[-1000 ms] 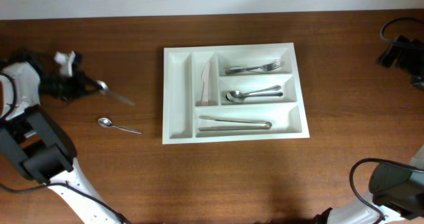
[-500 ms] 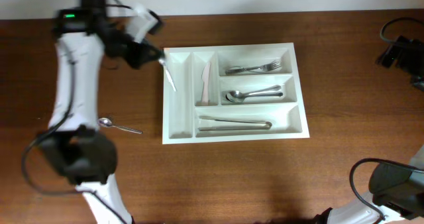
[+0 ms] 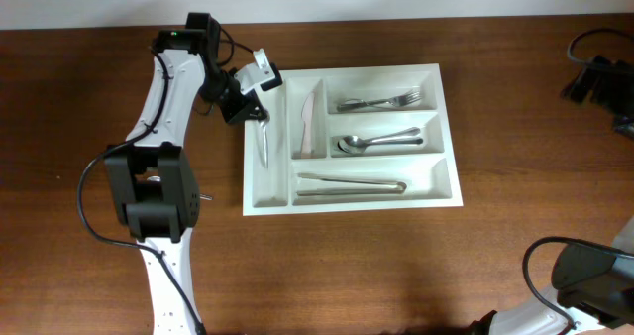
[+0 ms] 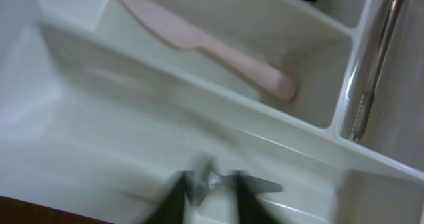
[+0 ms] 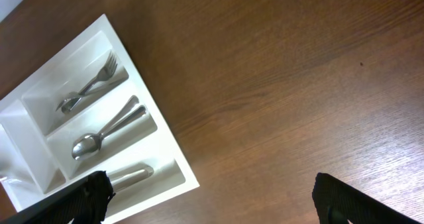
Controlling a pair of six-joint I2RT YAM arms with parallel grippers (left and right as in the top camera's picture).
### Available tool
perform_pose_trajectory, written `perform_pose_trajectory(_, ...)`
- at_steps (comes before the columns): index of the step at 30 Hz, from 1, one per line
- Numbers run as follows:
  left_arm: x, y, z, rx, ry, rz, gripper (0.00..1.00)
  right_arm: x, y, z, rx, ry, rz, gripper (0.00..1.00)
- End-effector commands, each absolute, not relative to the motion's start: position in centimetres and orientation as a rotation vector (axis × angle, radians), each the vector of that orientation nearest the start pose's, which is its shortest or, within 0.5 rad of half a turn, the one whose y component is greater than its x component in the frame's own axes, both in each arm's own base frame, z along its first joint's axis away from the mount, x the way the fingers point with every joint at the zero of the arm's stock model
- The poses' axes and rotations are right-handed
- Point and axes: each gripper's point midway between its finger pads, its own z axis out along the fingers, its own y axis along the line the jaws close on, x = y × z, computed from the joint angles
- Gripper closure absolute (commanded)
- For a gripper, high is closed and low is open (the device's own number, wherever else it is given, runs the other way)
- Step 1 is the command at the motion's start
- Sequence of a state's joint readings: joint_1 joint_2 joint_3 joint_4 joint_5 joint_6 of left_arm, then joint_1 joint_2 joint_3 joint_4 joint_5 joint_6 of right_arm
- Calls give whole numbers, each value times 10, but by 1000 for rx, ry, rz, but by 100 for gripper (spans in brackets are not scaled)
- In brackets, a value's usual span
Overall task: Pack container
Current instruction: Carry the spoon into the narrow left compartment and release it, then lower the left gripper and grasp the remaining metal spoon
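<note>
The white cutlery tray point(image 3: 442, 127) lies in the middle of the table. My left gripper point(image 3: 248, 104) is over its leftmost narrow compartment, opening to release a metal spoon point(image 3: 264, 143) whose handle points down along that compartment. In the blurred left wrist view the fingers point(image 4: 209, 196) are releasing the spoon point(image 4: 255, 183) above the tray floor point(image 4: 119, 138). A pink knife point(image 3: 308, 122) lies in the second narrow compartment and also shows in the left wrist view point(image 4: 218, 48). My right gripper point(image 5: 222, 201) is open and empty over bare table, right of the tray point(image 5: 179, 164).
The crosswise compartments hold forks point(image 3: 381, 102), spoons point(image 3: 376, 140) and long metal pieces point(image 3: 352, 184). The left arm's base point(image 3: 151, 191) stands left of the tray and covers a small spoon seen there earlier. The right arm point(image 3: 594, 75) is at the far right edge.
My left arm has swung from the far left of the table to the tray, carrying the spoon, and now releases it over the leftmost compartment. The right arm has not moved.
</note>
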State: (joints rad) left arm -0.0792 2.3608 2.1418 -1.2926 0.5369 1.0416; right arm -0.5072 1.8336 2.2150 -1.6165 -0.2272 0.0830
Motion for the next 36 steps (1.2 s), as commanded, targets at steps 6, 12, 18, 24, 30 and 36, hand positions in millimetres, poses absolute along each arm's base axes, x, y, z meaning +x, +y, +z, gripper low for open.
perform_pose_trajectory(6, 467, -67, 160, 1178, 2642, -274, 16, 346, -148, 289, 764, 2646, 216, 1)
perform_pose_trajectory(12, 438, -33, 262, 1009, 2543, -100, 4, 345, -148, 288, 764, 2647, 216, 1)
perform_pose_trajectory(18, 387, 14, 310, 824, 2522, -17, 0, 343, -147, 287, 770, 2660, 222, 1)
perform_pose_trajectory(24, 376, 79, 241, 340, 2759, -121, 0, 341, -146, 287, 774, 2667, 225, 1)
perform_pose_trajectory(30, 374, 101, 137, 148, 2801, -523, 0, 341, -146, 287, 773, 2666, 224, 1)
perform_pose_trajectory(36, 368, 118, 63, -9, 2798, -847, 9, 341, -146, 287, 773, 2666, 225, 1)
